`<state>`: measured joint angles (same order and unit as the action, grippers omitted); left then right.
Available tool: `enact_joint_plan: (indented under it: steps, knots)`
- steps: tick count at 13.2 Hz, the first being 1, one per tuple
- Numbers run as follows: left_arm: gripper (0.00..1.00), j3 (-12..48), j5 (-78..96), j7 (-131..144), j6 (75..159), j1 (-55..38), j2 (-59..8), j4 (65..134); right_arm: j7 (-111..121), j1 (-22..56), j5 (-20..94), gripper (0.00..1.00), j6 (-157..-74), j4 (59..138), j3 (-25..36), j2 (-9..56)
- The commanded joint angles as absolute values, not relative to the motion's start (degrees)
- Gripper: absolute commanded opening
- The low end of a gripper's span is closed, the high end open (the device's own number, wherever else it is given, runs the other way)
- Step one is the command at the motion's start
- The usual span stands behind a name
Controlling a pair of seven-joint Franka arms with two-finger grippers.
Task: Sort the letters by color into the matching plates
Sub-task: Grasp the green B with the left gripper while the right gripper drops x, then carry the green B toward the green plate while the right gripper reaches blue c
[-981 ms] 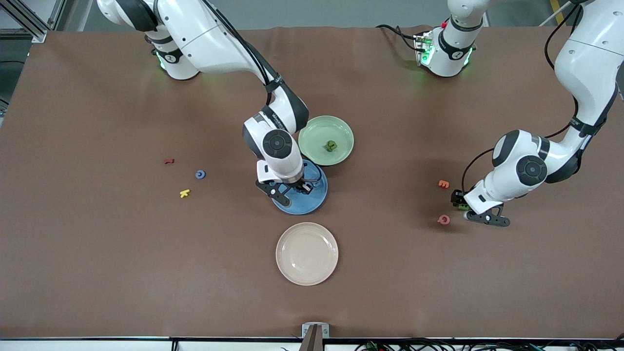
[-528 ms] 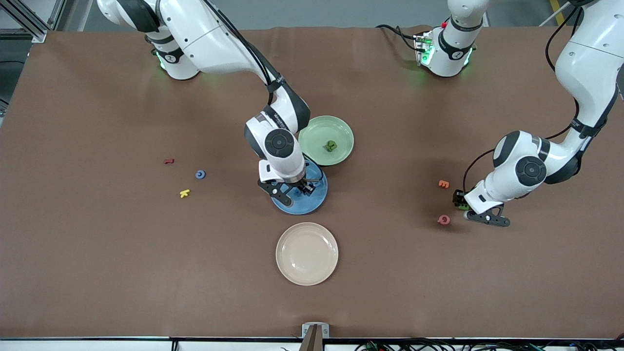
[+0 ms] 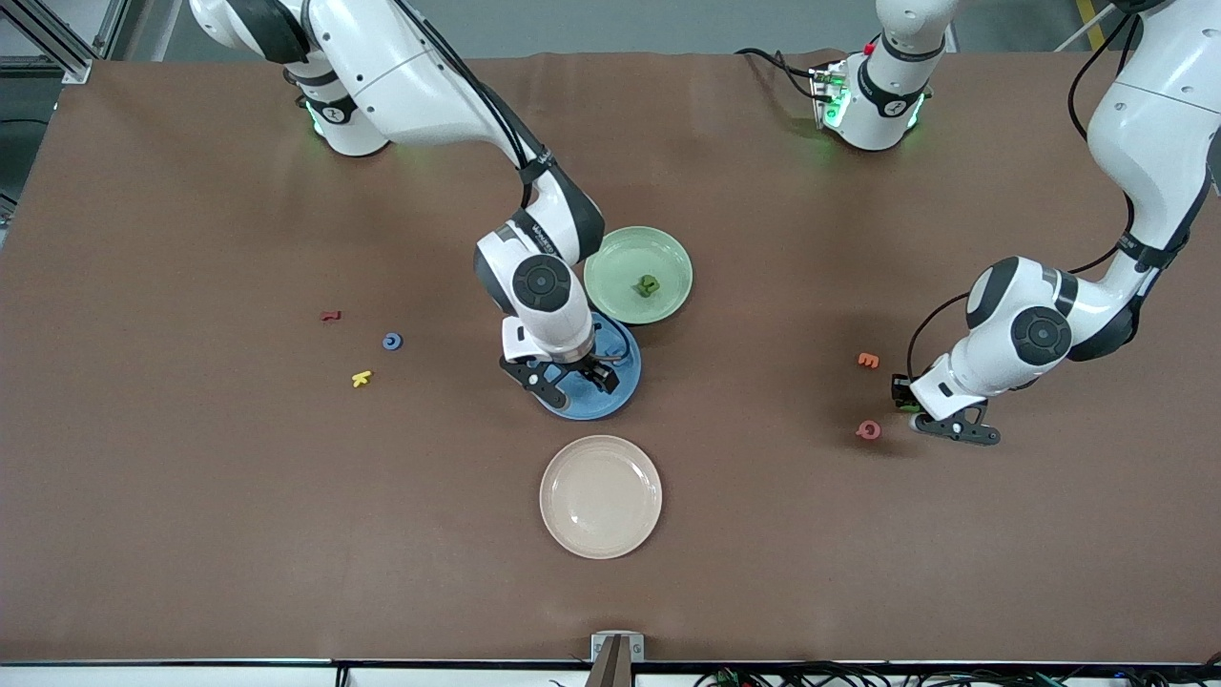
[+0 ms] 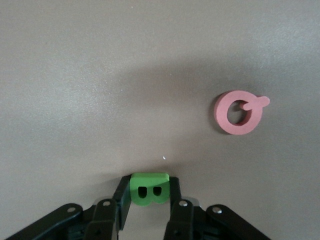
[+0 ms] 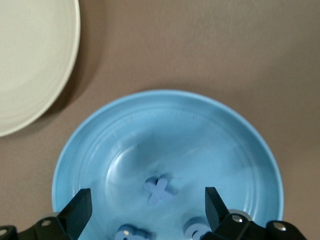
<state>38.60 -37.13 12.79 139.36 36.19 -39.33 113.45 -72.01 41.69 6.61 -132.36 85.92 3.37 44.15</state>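
Three small blue toy letters lie in the round blue plate directly under the right gripper, whose fingers stand wide apart, empty. Down at the table, the left gripper pinches a chunky green letter, with a pink ring-shaped letter nearby.

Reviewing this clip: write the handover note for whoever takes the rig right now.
Left gripper: shut on a green letter, low at the left arm's end of the table, by the pink letter and orange letter.
Right gripper: open over the blue plate.
Done: three blue letters in the blue plate; one green letter in the green plate.
Left: carry the held green letter to the green plate; fetch the blue letter at the right arm's end.
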Motion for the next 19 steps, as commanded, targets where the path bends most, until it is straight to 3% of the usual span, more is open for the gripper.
enact_joint_plan:
  steps: [1, 4, 5, 6, 10, 14, 19]
  knots:
    - [0.01, 38.93, -38.41, 13.45, 139.57, 36.56, -39.38, 113.12, -66.72, 39.03, 7.03, 1.00, -127.63, 84.55, 3.25, 43.69]
    - [0.01, 39.46, -37.45, 13.53, 138.87, 36.65, -37.45, 113.20, -62.78, 36.48, 6.59, 0.99, -120.00, 84.81, 3.43, 41.05]
    - [0.01, 40.68, -36.75, 14.23, 138.26, 36.65, -36.83, 113.29, -59.80, 35.52, 6.50, 0.93, -118.49, 85.25, 3.51, 40.00]
    - [0.01, 42.09, -36.22, 15.28, 136.25, 36.65, -36.39, 113.20, -56.55, 34.46, 6.50, 0.99, -117.87, 86.04, 3.52, 38.69]
    - [0.01, 50.34, -36.04, 25.55, 130.70, 36.48, -36.04, 113.11, -38.67, 30.51, 6.59, 1.00, -117.42, 93.23, 3.43, 31.92]
    - [0.01, 57.47, -36.04, 37.33, 125.25, 34.73, -36.47, 113.12, -35.60, 26.46, 6.50, 1.00, -119.27, 101.93, 3.52, 26.20]
    - [0.00, 57.66, -36.12, 56.92, 125.07, 22.17, -37.35, 112.59, -25.33, 20.84, 4.76, 1.00, -129.87, 114.93, 3.69, 20.22]
